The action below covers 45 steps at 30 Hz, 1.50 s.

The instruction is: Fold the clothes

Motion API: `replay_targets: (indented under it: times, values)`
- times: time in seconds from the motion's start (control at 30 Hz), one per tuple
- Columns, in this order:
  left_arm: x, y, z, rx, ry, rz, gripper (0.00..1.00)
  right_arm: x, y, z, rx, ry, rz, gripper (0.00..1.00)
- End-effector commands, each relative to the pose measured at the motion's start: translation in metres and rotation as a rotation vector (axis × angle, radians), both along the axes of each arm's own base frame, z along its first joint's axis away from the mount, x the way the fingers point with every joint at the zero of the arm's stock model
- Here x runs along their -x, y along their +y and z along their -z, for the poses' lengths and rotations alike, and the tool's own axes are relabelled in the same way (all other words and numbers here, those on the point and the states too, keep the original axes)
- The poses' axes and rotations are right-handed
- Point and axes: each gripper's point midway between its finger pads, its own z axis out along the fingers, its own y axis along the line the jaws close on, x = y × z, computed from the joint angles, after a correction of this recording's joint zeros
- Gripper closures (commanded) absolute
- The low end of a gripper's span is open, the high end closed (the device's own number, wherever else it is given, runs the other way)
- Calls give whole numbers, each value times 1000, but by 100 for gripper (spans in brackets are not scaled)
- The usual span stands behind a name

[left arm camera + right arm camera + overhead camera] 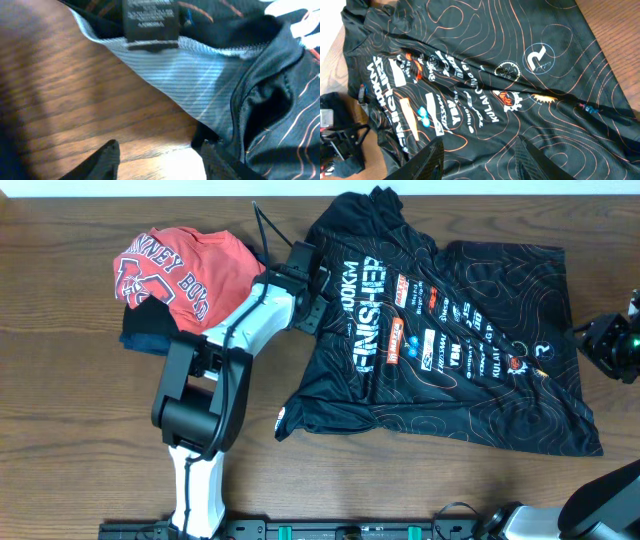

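Observation:
The clothes, one black jersey (450, 330) with wavy orange contour lines, white lettering and small logos, lies spread on the wooden table, wrinkled along its left side. My left gripper (320, 298) is at the jersey's left edge near the collar. In the left wrist view it (160, 162) is open over bare wood, its right fingertip (217, 157) against the jersey's edge (270, 100) and the neck label (150, 20) just beyond. My right gripper (588, 338) is at the jersey's right edge. It (479, 160) stands open above the cloth (520, 75), holding nothing.
A red T-shirt (180, 265) with white lettering lies on a navy folded garment (145, 335) at the table's back left, close to the left arm. A thin black cable (265, 228) runs past the collar. Bare wood (60, 400) shows to the left and front.

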Motion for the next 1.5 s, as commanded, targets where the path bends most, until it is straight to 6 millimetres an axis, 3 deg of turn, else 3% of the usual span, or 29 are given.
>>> replay_targets:
  times: [0.0, 0.1, 0.33, 0.57, 0.67, 0.8, 0.93, 0.97, 1.07, 1.13, 1.33, 1.47]
  values:
    - [-4, -11, -28, 72, -41, 15, 44, 2, 4, -1, 17, 0, -20, 55]
    - [6, -28, -23, 163, 15, 57, 44, 3, 4, 0, 18, 4, -19, 55]
    - [11, -28, 1, 157, 69, 57, 45, 3, 4, 0, 18, 9, -18, 55]
    - [4, -31, 0, 166, 43, 59, 69, 4, 4, 0, 17, 11, -18, 56]
    - [5, -30, 1, 165, 46, 59, 69, 5, 5, 1, 15, 14, -18, 56]
    - [6, -31, 2, 168, 53, 65, 59, 5, 5, 1, 13, 15, -18, 56]
    - [9, -31, 11, 161, 72, 71, 59, 5, 5, 1, 13, 15, -18, 57]
    - [10, -30, 15, 158, 81, 70, 61, 5, 5, 1, 12, 16, -18, 57]
    - [12, -29, 20, 152, 96, 67, 86, 6, 6, 1, 8, 22, -18, 57]
    - [10, -30, 15, 157, 84, 68, 94, 7, 6, 1, 7, 24, -18, 57]
    - [8, -16, -31, 144, 22, 45, 94, 6, 6, 1, 9, 20, -18, 57]
    - [20, 1, -67, 123, 7, 20, 94, -1, 2, -1, 34, -11, -22, 53]
